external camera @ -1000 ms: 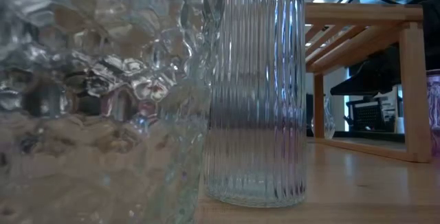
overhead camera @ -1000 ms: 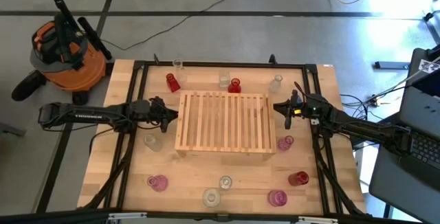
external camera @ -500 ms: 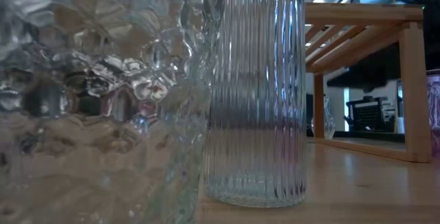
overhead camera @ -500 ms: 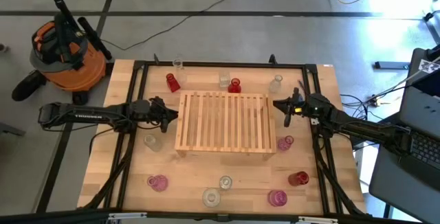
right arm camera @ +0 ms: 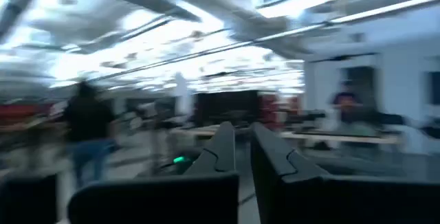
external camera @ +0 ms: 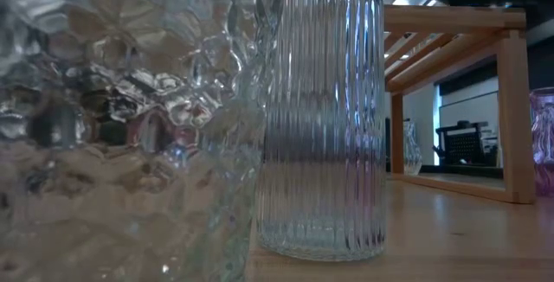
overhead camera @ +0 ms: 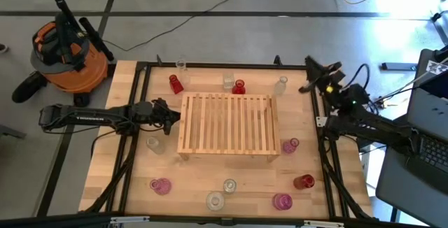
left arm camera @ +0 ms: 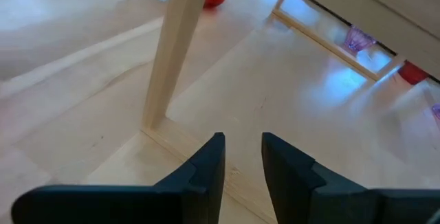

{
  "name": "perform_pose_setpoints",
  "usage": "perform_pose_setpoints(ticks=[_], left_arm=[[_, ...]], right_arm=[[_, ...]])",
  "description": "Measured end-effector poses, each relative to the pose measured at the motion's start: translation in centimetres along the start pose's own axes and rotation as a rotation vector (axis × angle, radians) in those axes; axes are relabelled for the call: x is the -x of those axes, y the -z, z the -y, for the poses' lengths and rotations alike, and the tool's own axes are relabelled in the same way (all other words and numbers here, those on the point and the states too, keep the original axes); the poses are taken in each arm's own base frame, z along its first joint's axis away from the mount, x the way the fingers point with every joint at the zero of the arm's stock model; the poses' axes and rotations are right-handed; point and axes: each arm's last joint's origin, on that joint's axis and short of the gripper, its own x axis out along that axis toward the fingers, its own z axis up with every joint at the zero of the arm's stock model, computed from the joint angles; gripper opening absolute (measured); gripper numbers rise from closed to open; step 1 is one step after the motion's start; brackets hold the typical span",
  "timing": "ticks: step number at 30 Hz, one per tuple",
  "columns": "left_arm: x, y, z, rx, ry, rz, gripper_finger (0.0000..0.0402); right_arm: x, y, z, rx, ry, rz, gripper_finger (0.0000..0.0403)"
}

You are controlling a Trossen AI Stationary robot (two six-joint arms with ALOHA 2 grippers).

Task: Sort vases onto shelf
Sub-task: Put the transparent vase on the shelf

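Your right gripper is lifted at the table's far right corner, fingers nearly together and empty; swinging down, it could topple the clear vase nearby; your left gripper, narrowly parted, waits beside the empty shelf; no writing is readable.

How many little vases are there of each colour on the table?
Clear vases: 6
Red vases: 3
Pink vases: 3
Total: 12
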Motion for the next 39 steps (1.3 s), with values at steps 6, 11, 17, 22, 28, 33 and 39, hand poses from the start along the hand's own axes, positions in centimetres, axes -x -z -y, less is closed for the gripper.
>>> perform_pose_setpoints(ticks=[6,11,17,22,28,33,39], left_arm=[[0.1,-0.9,-0.1,0.177,-0.106,0.163,0.0090],[0.4,-2.1,-0.3,0.388,-0.228,0.406,0.0090],[1.3,-4.0,0.2,0.590,-0.183,0.677,0.0090],[3.4,-6.6,1.1,0.765,-0.028,1.004,0.0090],[6.6,-9.5,1.7,0.786,0.018,1.293,0.0090],[8.4,-13.2,3.0,0.558,0.075,1.352,0.0090],[10.3,-19.3,5.7,0.286,0.136,1.228,0.0090]], right_arm=[[-3.4,-3.1,-0.4,-0.011,0.241,-0.016,0.0005],[-5.9,-3.8,-1.4,0.002,0.288,-0.040,0.0005],[-7.7,-3.8,-2.1,0.122,0.309,-0.083,0.0005],[-8.8,-4.1,-2.8,0.159,0.210,-0.071,0.0005],[-10.9,-6.0,-3.6,0.160,0.156,0.006,0.0005],[-12.4,-7.2,-4.4,0.167,0.062,0.028,0.0005],[-13.8,-9.2,-5.1,0.318,-0.049,0.100,0.0005]])
